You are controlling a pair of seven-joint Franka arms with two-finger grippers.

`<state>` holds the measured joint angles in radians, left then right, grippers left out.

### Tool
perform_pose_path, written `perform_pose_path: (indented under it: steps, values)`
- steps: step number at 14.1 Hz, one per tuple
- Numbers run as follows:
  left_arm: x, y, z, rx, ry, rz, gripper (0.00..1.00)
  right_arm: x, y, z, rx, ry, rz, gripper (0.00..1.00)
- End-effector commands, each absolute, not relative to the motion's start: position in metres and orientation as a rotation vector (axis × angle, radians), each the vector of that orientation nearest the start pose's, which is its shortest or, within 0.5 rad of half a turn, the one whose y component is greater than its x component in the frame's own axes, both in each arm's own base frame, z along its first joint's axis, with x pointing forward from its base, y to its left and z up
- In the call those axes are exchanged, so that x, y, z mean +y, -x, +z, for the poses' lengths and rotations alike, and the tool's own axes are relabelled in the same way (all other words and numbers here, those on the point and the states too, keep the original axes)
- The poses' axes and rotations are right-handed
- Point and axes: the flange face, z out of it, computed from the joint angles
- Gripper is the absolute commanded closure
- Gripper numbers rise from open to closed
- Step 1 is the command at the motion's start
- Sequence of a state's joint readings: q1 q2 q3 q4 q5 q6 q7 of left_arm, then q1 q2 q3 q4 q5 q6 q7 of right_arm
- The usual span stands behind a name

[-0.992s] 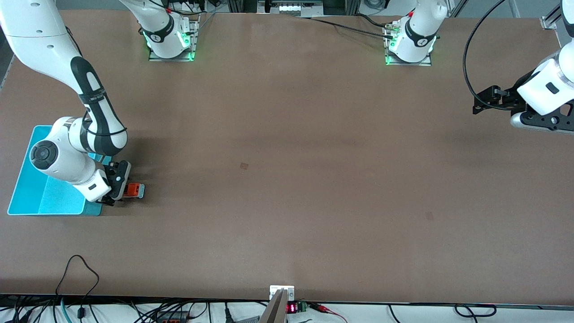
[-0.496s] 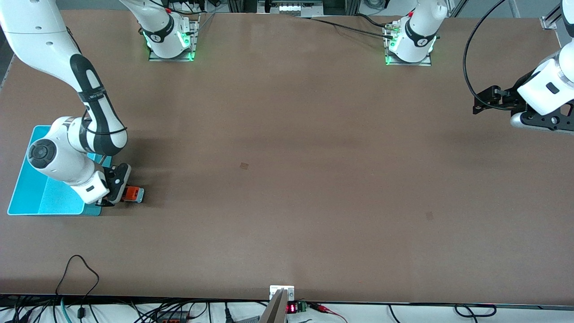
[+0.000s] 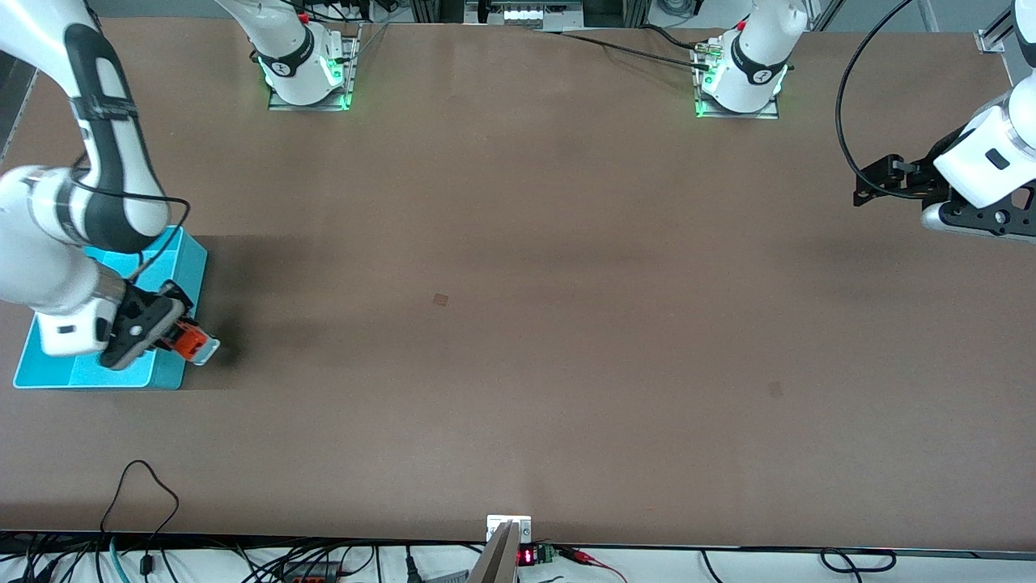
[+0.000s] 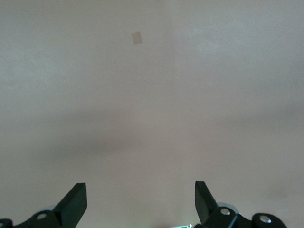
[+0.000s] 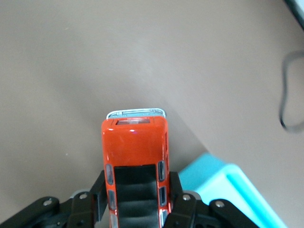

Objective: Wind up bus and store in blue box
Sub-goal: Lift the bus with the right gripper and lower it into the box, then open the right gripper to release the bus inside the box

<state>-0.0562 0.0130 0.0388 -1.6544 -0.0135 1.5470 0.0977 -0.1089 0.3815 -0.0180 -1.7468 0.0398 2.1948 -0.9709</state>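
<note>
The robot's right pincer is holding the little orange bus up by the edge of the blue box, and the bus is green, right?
Not quite: the bus is orange, not green, as the right wrist view shows. The rest is right: the right pincer is shut on it, holding it up by the edge of the blue box.

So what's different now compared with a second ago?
The right tool closed on the bus, lifted it off the table and swung it toward the blue box, now over its edge. The left tool stayed open, waiting; the box did not move.
</note>
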Motion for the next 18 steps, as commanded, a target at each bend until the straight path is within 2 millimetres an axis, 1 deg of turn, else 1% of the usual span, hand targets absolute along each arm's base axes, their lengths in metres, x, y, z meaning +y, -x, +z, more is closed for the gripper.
perform_pose_path:
  steps: [1, 3, 4, 6, 8, 9, 11, 13, 14, 15, 18]
  values:
    - [-0.013, -0.549, 0.580, 0.171, 3.154, 0.190, 0.00, -0.137, -0.634, 0.383, -0.947, 2.996, -0.070, 1.00]
    - [-0.016, -0.548, 0.581, 0.176, 3.153, 0.186, 0.00, -0.185, -0.622, 0.384, -0.775, 3.052, -0.057, 1.00]
    - [-0.016, -0.548, 0.581, 0.178, 3.153, 0.186, 0.00, -0.198, -0.617, 0.382, -0.715, 3.072, -0.046, 1.00]
    - [-0.015, -0.548, 0.580, 0.176, 3.153, 0.193, 0.00, -0.218, -0.611, 0.376, -0.516, 3.120, -0.027, 1.00]
    - [-0.015, -0.547, 0.581, 0.178, 3.153, 0.193, 0.00, -0.230, -0.609, 0.360, -0.376, 3.144, 0.004, 1.00]
    - [-0.015, -0.548, 0.580, 0.176, 3.153, 0.195, 0.00, -0.231, -0.609, 0.351, -0.259, 3.154, 0.027, 1.00]
    - [-0.016, -0.548, 0.580, 0.178, 3.153, 0.195, 0.00, -0.234, -0.608, 0.333, -0.123, 3.162, 0.072, 1.00]
    - [-0.018, -0.548, 0.582, 0.186, 3.152, 0.186, 0.00, -0.247, -0.603, 0.303, -0.013, 3.172, 0.143, 1.00]
    - [-0.018, -0.548, 0.584, 0.186, 3.153, 0.179, 0.00, -0.252, -0.602, 0.291, 0.035, 3.180, 0.157, 1.00]
    - [-0.018, -0.549, 0.584, 0.186, 3.153, 0.178, 0.00, -0.254, -0.604, 0.278, 0.033, 3.191, 0.155, 1.00]
    - [-0.018, -0.548, 0.584, 0.186, 3.153, 0.183, 0.00, -0.258, -0.602, 0.254, 0.050, 3.198, 0.188, 1.00]
